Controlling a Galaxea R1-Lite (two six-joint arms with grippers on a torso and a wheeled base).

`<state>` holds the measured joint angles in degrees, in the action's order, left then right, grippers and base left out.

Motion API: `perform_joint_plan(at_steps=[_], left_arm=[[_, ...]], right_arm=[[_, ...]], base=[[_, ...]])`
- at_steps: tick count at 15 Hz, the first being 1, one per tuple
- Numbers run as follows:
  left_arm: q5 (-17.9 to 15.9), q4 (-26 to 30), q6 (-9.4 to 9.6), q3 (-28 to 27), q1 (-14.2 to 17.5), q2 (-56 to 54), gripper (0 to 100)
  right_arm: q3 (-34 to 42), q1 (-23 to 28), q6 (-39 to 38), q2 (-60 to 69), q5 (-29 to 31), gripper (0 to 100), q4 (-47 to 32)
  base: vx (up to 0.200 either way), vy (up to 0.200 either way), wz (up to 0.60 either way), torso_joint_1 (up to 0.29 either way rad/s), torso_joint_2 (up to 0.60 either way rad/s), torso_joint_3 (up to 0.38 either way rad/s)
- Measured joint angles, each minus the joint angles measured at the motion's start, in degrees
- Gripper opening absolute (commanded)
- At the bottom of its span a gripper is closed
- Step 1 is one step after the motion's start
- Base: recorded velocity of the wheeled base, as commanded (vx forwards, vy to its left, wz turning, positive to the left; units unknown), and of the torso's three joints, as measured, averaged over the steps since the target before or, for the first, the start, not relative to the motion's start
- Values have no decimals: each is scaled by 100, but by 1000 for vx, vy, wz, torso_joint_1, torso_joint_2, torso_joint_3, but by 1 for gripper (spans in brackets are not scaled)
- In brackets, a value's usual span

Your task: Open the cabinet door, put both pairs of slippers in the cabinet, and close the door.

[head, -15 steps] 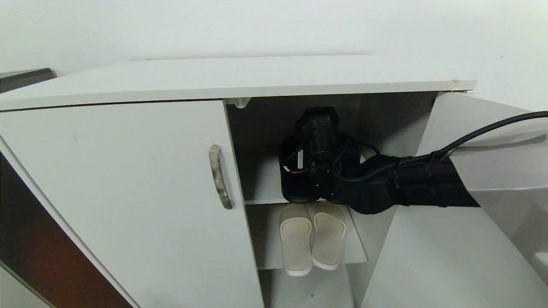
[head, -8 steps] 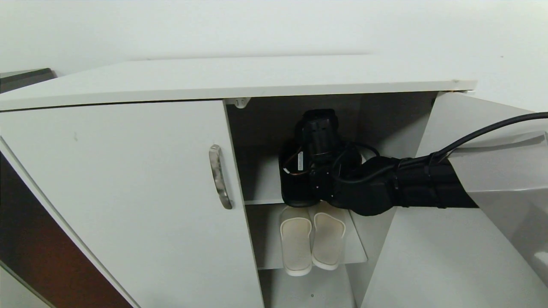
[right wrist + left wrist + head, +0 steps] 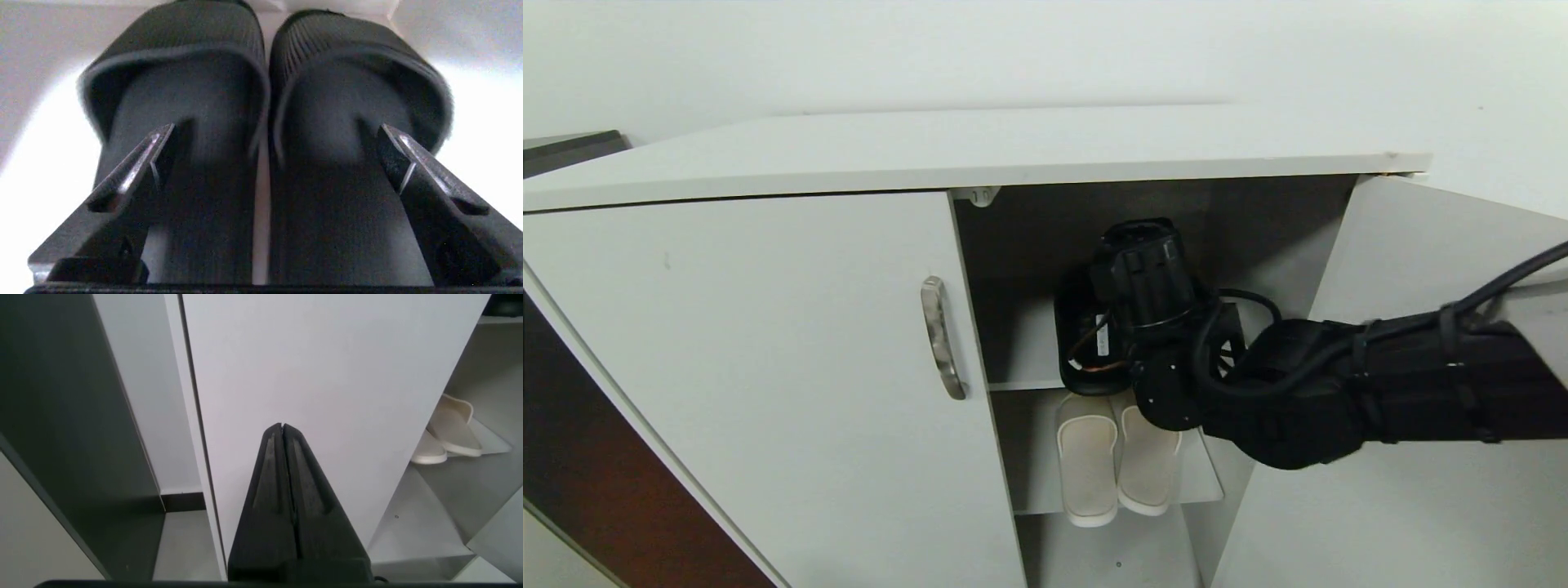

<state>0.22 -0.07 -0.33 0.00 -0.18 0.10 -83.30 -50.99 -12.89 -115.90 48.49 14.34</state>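
Since a second ago the right arm has drawn back out of the cabinet (image 3: 980,147) toward the open right door (image 3: 1380,523), with its forearm lower and nearer the head camera and its wrist turned. The black slippers (image 3: 351,82) have not shifted on the upper shelf (image 3: 1021,343). The white slippers (image 3: 1086,457) are also unchanged on the lower shelf (image 3: 1033,457). The right gripper (image 3: 278,135) is spread wide, one finger outside each side of the black pair and holding nothing. The pair lies flat, side by side, toes toward the back. The left gripper (image 3: 282,429) is pressed closed and empty, in front of the left door (image 3: 752,367), which is closed. Assessment: both pairs are placed, and the step in hand is withdrawing the right arm before closing the right door. Recommended: keep the fingers wide and back out straight along the length of the slippers, so that neither finger catches a side and drags the pair forward. Lift slightly to clear the heels and the shelf edge. Bring the forearm fully clear of the opening before the door is swung. Risk noted: the white heels appear to overhang the front of their shelf a little and may meet the door. Close slowly and watch for resistance.
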Motion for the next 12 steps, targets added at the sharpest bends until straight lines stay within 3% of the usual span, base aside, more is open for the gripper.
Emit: perform_joint_plan(at_steps=[2,3,8,12], left_arm=[[0,0,0,0,0,0,0],[0,-2,1,0,0,0,0],[0,0,4,0,0,0,0],[2,0,9,0,0,0,0]], right_arm=[[592,-272,-17,368,26,100,310],[889,-377,-16,510,26,0,578],[2197,-809,-2,1061,-79,0,1198],[2653,-1056,-27,1345,-104,0,1229]], base=[[0,0,0,0,0,0],[0,0,0,0,0,0],[0,0,0,0,0,0],[0,0,0,0,0,0]])
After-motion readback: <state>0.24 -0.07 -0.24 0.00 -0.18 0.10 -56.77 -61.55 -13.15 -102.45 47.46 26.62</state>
